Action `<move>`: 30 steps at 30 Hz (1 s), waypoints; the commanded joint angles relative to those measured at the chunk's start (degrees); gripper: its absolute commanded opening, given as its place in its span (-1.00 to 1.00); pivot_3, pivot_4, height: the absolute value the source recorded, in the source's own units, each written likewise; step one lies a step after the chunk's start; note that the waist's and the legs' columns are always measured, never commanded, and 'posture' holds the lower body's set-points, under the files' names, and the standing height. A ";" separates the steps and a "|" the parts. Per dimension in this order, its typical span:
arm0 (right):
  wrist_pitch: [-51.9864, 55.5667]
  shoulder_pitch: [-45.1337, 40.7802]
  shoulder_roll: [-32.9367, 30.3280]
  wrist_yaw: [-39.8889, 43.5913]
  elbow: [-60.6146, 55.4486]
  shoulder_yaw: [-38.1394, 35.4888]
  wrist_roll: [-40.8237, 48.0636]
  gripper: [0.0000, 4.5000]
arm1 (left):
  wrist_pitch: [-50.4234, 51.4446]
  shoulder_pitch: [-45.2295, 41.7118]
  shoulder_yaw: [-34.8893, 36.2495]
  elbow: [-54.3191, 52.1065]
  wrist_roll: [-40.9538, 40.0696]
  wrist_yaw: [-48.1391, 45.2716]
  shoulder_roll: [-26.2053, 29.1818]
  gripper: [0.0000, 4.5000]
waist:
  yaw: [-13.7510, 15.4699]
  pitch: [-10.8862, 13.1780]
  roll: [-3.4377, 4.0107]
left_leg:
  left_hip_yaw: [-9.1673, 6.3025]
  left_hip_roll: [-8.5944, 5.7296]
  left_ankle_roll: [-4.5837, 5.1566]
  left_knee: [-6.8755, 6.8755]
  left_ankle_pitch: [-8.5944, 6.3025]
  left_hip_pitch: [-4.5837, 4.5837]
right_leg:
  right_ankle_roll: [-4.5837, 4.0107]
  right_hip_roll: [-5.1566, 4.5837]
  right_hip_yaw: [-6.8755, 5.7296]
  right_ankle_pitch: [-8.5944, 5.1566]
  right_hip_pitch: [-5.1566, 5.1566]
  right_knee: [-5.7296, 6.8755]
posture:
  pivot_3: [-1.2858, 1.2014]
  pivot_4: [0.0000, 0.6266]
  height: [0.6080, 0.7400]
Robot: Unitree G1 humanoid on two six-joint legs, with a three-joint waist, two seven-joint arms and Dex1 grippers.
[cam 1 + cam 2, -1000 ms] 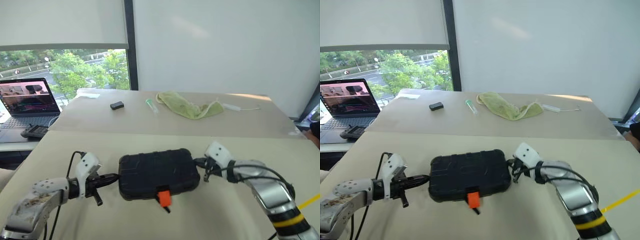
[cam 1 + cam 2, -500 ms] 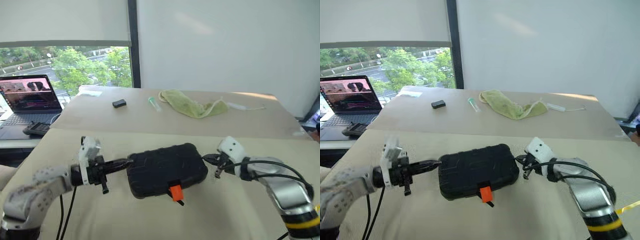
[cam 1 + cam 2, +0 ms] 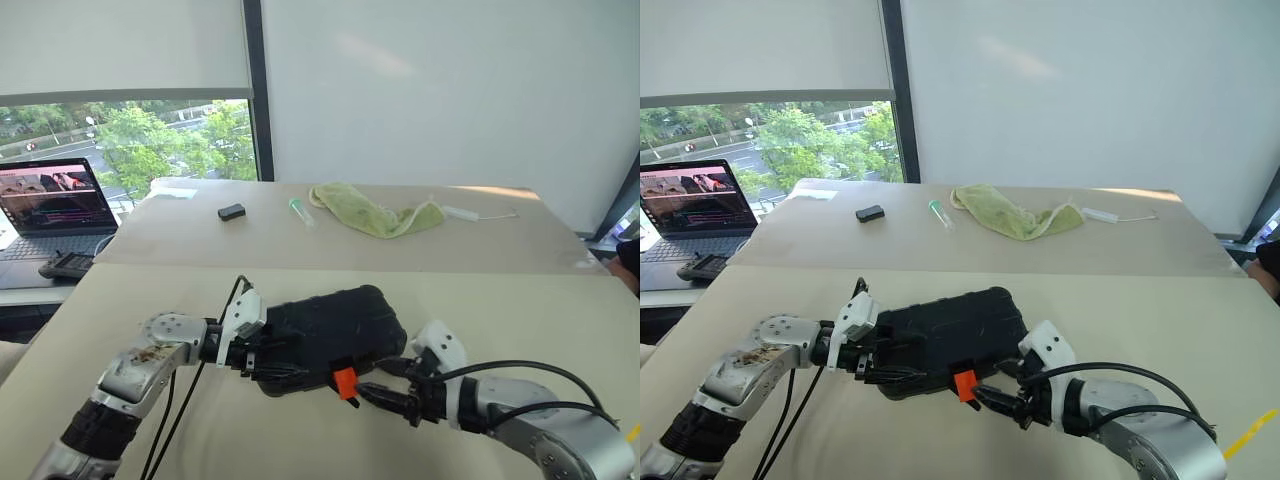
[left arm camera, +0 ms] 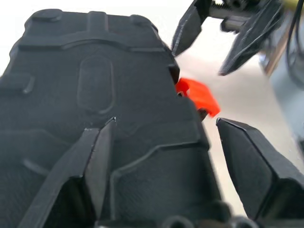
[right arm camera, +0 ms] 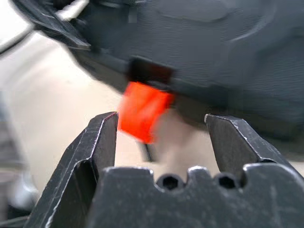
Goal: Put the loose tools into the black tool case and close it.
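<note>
Jaws spread; black tool case (image 3: 330,335) shut on beige table (image 3: 500,310).

I see a beige counter (image 3: 560,330) running under both grippers and beyond them to the white wall. Well ahead of the left gripper (image 3: 262,362), a small black box (image 3: 232,211) lies on the counter's far part, and just beside it, toward the middle, a clear tube with a green cap (image 3: 302,212). Ahead of the right gripper (image 3: 372,385) I make out a crumpled yellow-green cloth (image 3: 375,216), with a thin white-handled tool (image 3: 480,214) past its outer end. Out beyond the left gripper's outer side sits an open laptop (image 3: 55,206), screen lit, before a window (image 3: 130,140) showing green trees.
</note>
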 commanded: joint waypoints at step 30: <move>5.52 -3.94 3.22 -11.74 -0.18 3.64 2.99 -0.17 | 3.30 5.28 1.75 -1.00 0.92 4.79 -5.20 0.66 | 0.15 -0.41 0.17 | -0.01 0.02 0.14 -0.08 -0.04 0.12 | 0.18 -0.18 0.00 -0.16 0.10 -0.03 | 0.03 -0.52 1.00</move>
